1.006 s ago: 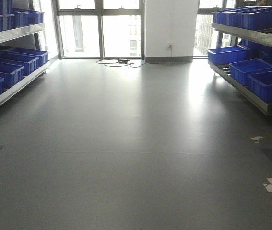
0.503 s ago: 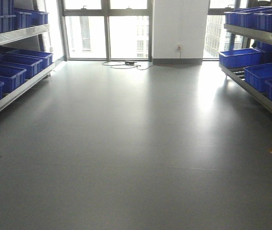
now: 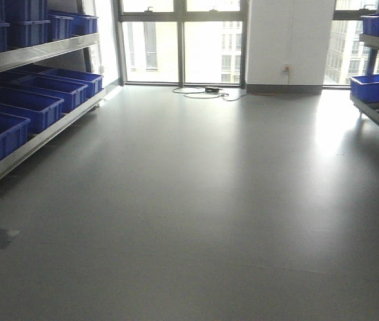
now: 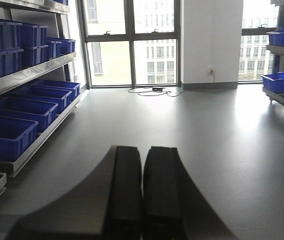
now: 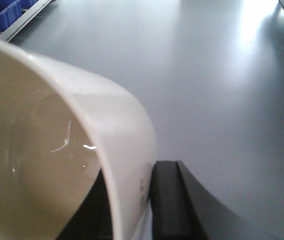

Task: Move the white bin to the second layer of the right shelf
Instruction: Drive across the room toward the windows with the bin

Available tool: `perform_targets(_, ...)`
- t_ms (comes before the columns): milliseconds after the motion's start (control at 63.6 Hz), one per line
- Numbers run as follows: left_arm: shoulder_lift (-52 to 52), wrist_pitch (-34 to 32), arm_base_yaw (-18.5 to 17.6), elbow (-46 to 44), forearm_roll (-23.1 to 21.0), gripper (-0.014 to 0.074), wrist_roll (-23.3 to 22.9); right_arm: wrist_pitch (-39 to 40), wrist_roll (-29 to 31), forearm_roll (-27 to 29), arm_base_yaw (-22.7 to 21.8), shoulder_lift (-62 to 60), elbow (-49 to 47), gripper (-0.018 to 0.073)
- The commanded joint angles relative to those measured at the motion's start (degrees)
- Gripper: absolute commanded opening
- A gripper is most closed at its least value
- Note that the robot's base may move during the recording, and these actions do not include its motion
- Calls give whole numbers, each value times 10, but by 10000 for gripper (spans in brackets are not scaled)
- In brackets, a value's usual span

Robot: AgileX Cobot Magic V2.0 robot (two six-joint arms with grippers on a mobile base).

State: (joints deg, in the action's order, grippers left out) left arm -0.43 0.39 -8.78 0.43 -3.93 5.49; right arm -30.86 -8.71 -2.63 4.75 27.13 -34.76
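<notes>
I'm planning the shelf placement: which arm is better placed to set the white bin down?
Right. The right hand grips the white bin by its wall, a finger on each side; the left hand is shut and holds nothing.

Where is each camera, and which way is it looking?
Front camera: on the robot's front, facing the windows across the grey floor; no robot part shows.
Left wrist camera: behind the left gripper, shut and empty, facing the windows.
Right wrist camera: behind the right gripper, pinching the white bin, angled down at the floor.
Shared: front and left wrist views both show the blue crates and the cable.
</notes>
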Motion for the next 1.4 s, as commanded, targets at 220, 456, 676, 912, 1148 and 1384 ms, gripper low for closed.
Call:
perform_targets(220, -8, -50, -2, 19, -3, 85, -4, 62, 2, -3, -3, 1, -17, 57)
perform_targets(456, -8, -50, -2, 19, -3, 85, -4, 62, 2, -3, -3, 1, -17, 57)
perform_targets(676, -8, -50, -2, 19, -3, 85, -4, 62, 2, -3, -3, 1, -17, 57)
perform_targets(912, -8, -50, -2, 19, -3, 85, -4, 62, 2, -3, -3, 1, -17, 57)
perform_targets(1148, -8, -50, -2, 19, -3, 85, -4, 62, 2, -3, -3, 1, -17, 57)
perform_targets(1384, -8, -50, -2, 19, -3, 85, -4, 62, 2, -3, -3, 1, -17, 57)
